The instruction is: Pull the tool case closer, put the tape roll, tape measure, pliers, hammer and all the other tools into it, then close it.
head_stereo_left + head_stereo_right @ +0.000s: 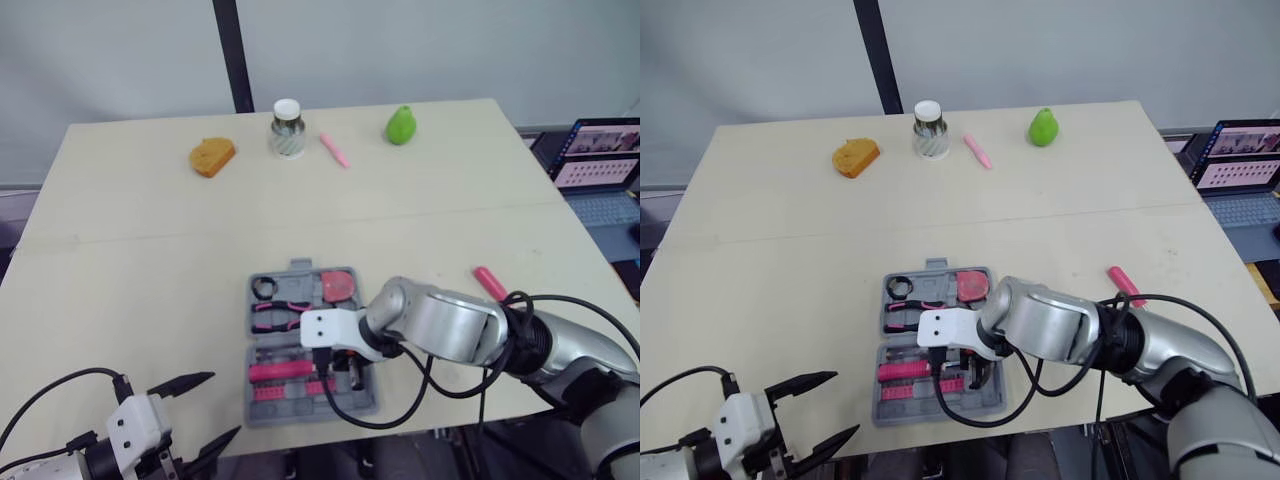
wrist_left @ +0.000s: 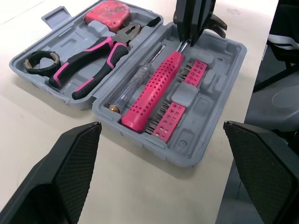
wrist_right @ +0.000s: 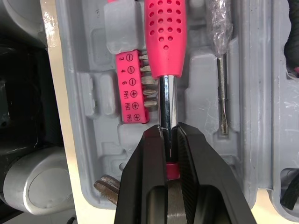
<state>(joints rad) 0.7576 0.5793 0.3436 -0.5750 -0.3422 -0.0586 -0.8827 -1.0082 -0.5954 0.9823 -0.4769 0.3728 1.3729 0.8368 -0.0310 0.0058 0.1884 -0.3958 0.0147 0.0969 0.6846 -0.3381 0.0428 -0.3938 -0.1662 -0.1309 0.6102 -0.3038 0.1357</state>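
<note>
lower centre, the right gripper (image 3: pixel 167 134) is clenched on the hammer (image 3: pixel 164 32) shaft inside the tool case (image 2: pixel 205 135). released askew, the hammer may ride up on the bit rack (image 3: pixel 128 88), blocking closure.

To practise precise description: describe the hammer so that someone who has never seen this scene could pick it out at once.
On the table lies an open grey tool case; look in its half nearer the robot. The hammer lies there, its steel shaft pinched by the right gripper. Its pink handle dotted with holes sets it apart from the slim screwdriver and bit strips beside it.
</note>
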